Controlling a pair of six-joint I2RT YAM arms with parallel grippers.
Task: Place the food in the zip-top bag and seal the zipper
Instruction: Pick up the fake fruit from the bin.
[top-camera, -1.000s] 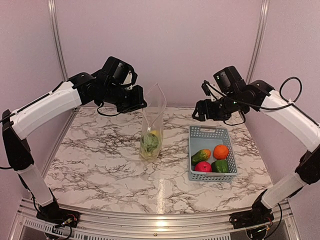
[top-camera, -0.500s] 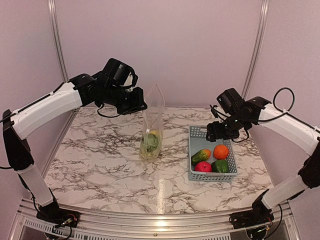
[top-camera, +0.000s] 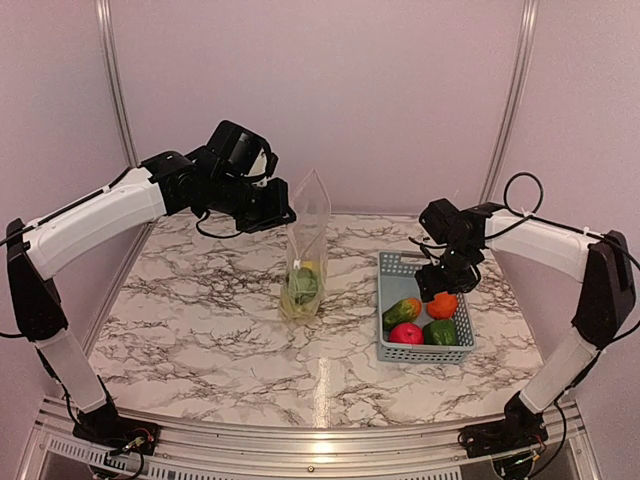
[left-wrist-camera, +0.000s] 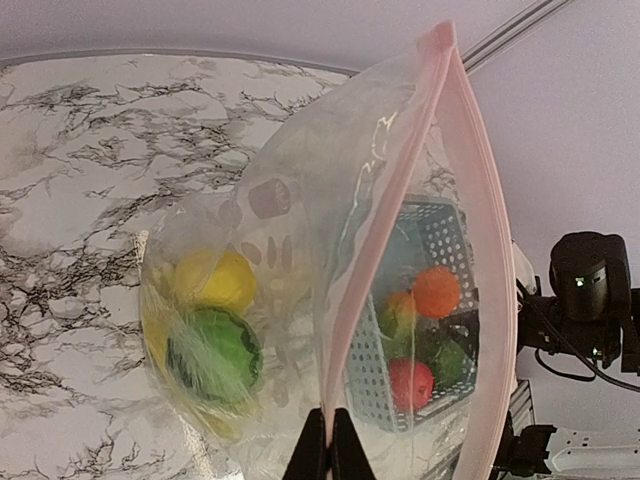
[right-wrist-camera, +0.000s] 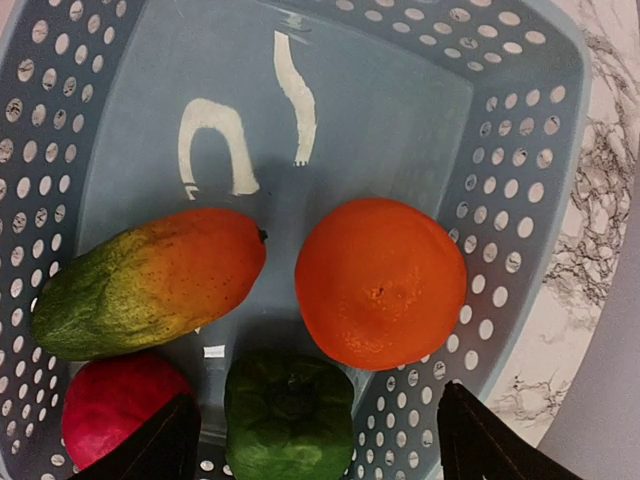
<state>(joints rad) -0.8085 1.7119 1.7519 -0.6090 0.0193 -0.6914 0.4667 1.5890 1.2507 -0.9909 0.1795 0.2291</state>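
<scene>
Pinching the zipper of the upright zip-top bag with the closed left pincer. Hovering the wide-open right pincer over the orange in the basket.

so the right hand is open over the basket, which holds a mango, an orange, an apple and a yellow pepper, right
Not quite: the pepper in the basket is green, not yellow, as the right wrist view shows. The rest holds: the right hand is open over the basket, with the mango, orange and apple inside.
</scene>
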